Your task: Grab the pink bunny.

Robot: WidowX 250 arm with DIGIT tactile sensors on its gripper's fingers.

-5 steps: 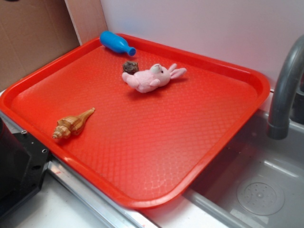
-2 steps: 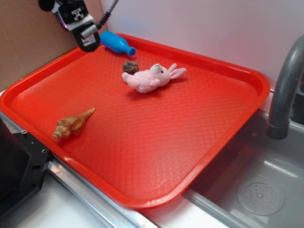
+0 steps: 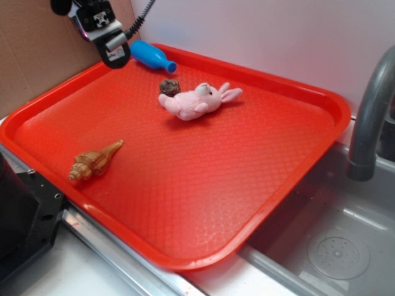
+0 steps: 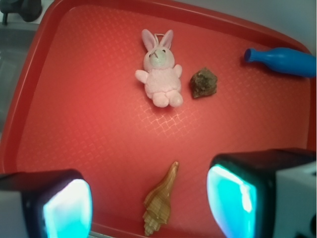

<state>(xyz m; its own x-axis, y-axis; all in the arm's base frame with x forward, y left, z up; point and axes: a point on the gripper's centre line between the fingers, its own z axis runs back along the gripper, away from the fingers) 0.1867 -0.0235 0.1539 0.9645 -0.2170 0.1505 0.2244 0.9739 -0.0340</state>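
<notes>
The tray (image 3: 185, 203) is bright orange-red with a fine embossed diamond pattern across its floor. On it, the pink bunny (image 3: 199, 101) is pale pink with a whitish face. Just beside the bunny lies a small lump (image 3: 170, 87) of mottled dark brown. Beyond that, near the tray's far rim, the bottle (image 3: 151, 56) is plain sky blue. Well apart from the bunny, the spiral seashell (image 3: 92, 161) is tan with darker brown banding. In the wrist view the gripper's pads (image 4: 67, 208) glow pale cyan, framed in black.

The exterior view looks down obliquely across the tray (image 3: 290, 179) from a near corner, while the wrist view looks down from above; both share the bunny (image 3: 196, 102) (image 4: 159, 69).
</notes>
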